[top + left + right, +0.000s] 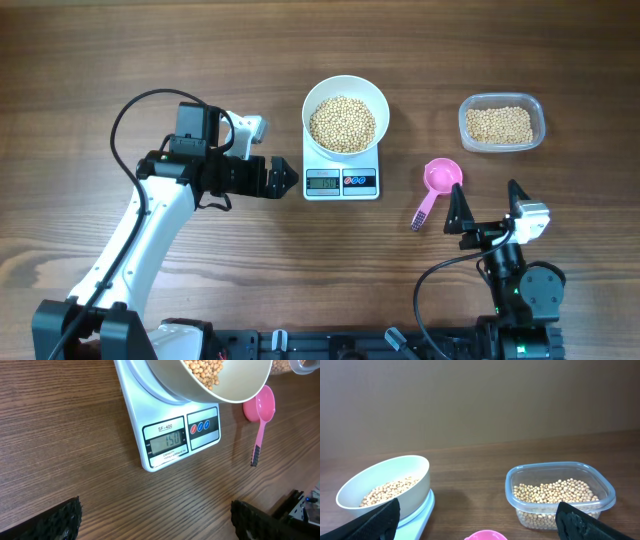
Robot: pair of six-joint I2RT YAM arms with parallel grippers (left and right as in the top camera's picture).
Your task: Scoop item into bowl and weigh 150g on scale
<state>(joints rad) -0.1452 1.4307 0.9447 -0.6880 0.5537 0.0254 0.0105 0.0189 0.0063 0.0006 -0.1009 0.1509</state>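
Our left pincer (292, 178) and right pincer (485, 200) both hang released and empty while the beans (342, 123) lie in the bowl (345, 80) on the scale (341, 184), reading 150; loose and quick to roll, they need the scoop (441, 177), gripped by its thin handle, we judge.

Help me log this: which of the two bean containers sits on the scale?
The round white bowl, resting on the white scale. The clear rectangular tub stands apart, beyond the pink scoop.
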